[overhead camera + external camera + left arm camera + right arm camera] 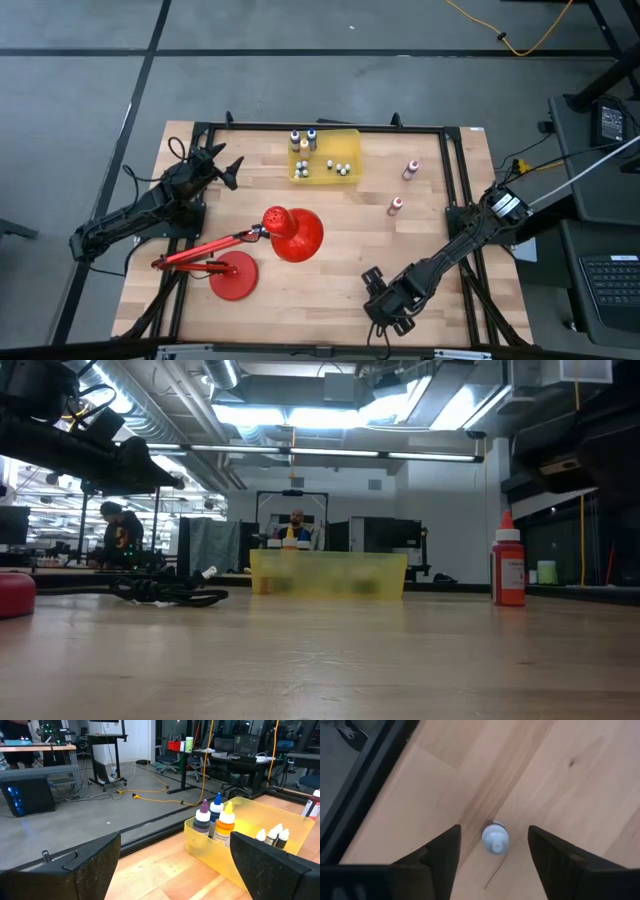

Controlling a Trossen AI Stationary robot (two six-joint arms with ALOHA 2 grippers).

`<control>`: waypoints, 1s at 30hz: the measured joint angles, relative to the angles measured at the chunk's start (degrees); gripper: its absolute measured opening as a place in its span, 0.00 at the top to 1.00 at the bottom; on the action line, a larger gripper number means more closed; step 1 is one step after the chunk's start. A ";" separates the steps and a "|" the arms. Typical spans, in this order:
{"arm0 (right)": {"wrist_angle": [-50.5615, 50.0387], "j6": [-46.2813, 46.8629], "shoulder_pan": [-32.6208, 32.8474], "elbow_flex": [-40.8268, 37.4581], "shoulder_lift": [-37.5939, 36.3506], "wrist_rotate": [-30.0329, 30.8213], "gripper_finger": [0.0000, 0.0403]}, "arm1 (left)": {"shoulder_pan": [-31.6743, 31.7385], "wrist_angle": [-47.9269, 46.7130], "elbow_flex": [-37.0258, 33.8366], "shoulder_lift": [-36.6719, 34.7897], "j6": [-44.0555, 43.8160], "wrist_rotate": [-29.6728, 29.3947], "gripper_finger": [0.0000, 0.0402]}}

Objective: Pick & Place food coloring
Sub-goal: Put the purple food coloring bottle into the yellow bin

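Right hand [494, 851] near the front edge of the desk [330, 270], pointing down, dark matte fingers [442, 855] apart, straddling a small upright bottle [495, 838] with a rounded pale cap; no contact visible. Desk is pale wood planks with a black metal frame. More food coloring: two pink bottles [411, 170] toward the right edge, several nozzle-capped bottles [216, 820] inside the translucent yellow rectangular bin [325, 157] at the back edge. Glossy red lamp [290, 232] mid-desk. Left hand [228, 170] fingers wide apart, empty, near the back-left corner.
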 joint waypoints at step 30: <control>-16.26 2.36 -8.87 3.64 -6.23 2.62 0.84 | 0.01 0.01 -0.01 0.00 0.01 0.00 0.09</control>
